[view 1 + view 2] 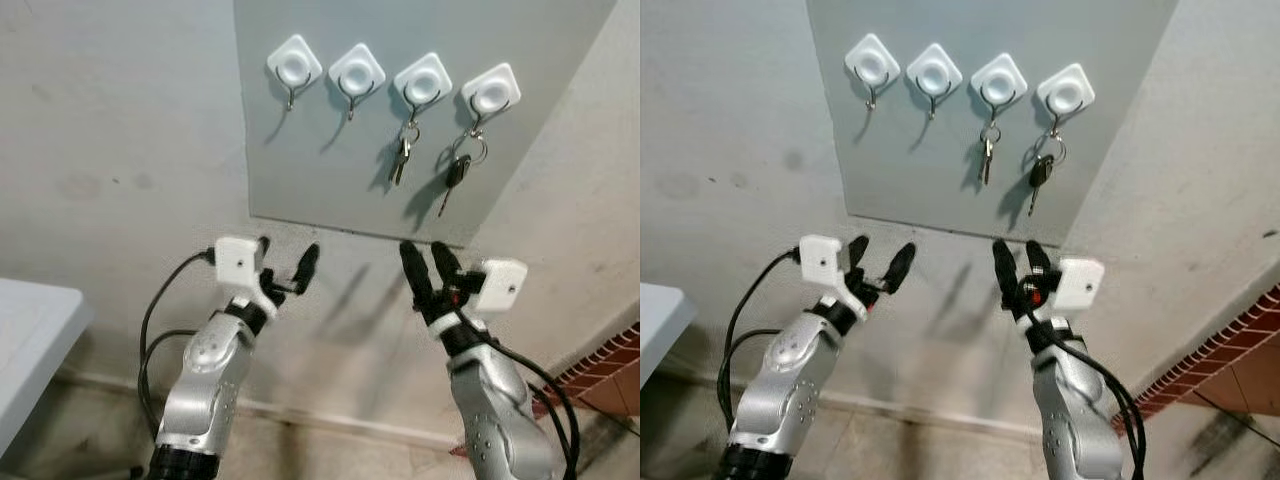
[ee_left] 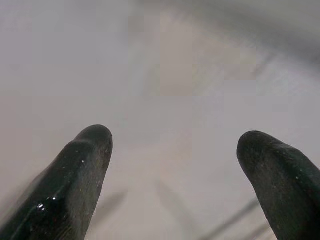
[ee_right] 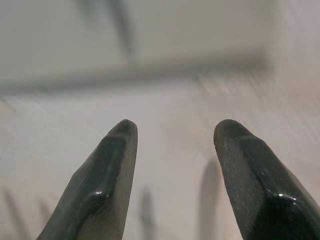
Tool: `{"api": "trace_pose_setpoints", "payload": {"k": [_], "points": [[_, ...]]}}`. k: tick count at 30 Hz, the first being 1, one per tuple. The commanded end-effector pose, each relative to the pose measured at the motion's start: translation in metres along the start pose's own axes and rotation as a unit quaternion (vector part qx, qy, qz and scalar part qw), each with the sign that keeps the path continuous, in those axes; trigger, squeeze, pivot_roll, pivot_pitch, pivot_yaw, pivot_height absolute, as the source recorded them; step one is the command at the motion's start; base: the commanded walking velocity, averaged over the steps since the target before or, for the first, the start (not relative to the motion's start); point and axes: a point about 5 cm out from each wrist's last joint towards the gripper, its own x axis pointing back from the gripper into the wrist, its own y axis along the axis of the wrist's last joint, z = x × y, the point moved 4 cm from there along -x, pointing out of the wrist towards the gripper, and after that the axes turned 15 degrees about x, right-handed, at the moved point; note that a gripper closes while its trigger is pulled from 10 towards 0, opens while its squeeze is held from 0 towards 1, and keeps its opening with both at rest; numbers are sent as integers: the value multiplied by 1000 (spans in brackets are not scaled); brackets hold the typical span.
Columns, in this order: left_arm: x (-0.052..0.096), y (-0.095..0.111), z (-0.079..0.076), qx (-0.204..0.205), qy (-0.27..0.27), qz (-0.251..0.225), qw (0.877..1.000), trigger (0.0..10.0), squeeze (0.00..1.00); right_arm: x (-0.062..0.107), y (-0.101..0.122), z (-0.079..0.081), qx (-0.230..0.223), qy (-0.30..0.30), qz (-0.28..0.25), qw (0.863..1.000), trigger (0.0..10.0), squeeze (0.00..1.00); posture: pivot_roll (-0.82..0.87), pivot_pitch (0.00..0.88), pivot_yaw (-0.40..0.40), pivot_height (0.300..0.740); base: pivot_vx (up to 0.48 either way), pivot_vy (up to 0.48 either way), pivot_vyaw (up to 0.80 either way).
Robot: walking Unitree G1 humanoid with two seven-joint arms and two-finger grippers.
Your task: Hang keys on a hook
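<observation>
Both the left hand (image 1: 287, 266) and the right hand (image 1: 427, 268) are raised with black fingers apart and empty, near the pale plaster wall (image 1: 110, 150). Above them a grey wall panel (image 1: 300, 160) carries four white square hooks (image 1: 357, 71); a silver key bunch (image 1: 401, 157) and a black-headed car key (image 1: 456, 175) hang on the two rightmost, with red brick (image 1: 610, 380) at lower right

Even, fairly bright light falls on the pale plaster wall (image 1: 120, 150), and the head views are sharp. The white square hooks (image 1: 357, 70) and hanging metal keys (image 1: 401, 158) cast soft shadows down-left. Both wrist views are blurred, backgrounds out of focus, small glints on the black fingers (image 3: 260, 175).
</observation>
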Motion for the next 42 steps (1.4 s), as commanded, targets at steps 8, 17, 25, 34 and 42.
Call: {"api": "trace_pose_setpoints", "payload": {"k": [8,17,25,34,42], "points": [[13,-51,44,-51,68,65,994,10000,0,26,-77,-28,35,-51,121,991,10000,0,-10,20,-43,740,0,0,0],[52,-108,82,-81,140,183,970,10000,0,72,-144,-51,91,-78,265,957,10000,0,-18,29,-41,740,0,0,0],[94,-147,96,-57,173,272,945,10000,0,131,-188,-61,115,-86,402,904,10000,0,-18,21,-27,740,0,0,0],[132,-170,111,-55,229,335,912,10000,0,177,-212,-48,104,-75,484,866,10000,0,-36,18,0,740,0,0,0],[126,-169,107,-63,208,341,915,10000,0,196,-220,-41,71,-102,515,848,10000,0,-42,16,37,740,0,0,0]]}}
